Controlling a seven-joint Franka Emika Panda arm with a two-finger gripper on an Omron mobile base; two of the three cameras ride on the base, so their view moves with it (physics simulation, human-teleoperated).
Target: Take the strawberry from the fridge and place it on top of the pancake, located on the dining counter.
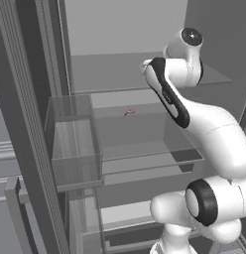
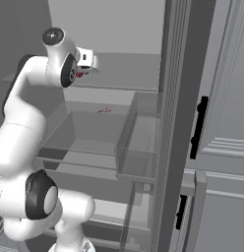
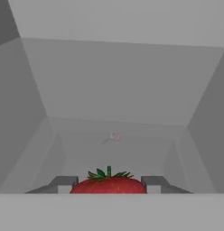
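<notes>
- The fridge (image 1: 120,30) stands open; its interior is a smooth, matte light grey box with flat walls and square corners.
- Clear glass shelves (image 1: 145,149) cross the interior as thin, flat, see-through panes with pale edges.
- A transparent box-shaped door bin (image 1: 75,144) hangs on the open door at the left of the left base view; its walls are glassy and straight-sided.
- The white arm (image 1: 214,129), glossy with dark rounded joints, reaches into the upper part of the fridge.
- The tool (image 3: 109,182) is clenched on the strawberry (image 3: 108,185): in the hand view the two small grey finger tips (image 3: 64,182) sit against either flank of the berry.
- The strawberry is bright red and rounded, with a spiky green leaf crown on top; it sits between the finger tips inside the fridge, above a shelf.
- In the right base view a speck of red shows just beside the wrist, at the upper shelf level.
- A small pale pink item (image 1: 129,112) lies on a glass shelf lower down, well apart from the tool; its shape is too small to tell.
- At the right of the right base view, panelled grey cabinets (image 2: 227,147) carry black handles (image 2: 198,125), straight and bar-shaped.
</notes>
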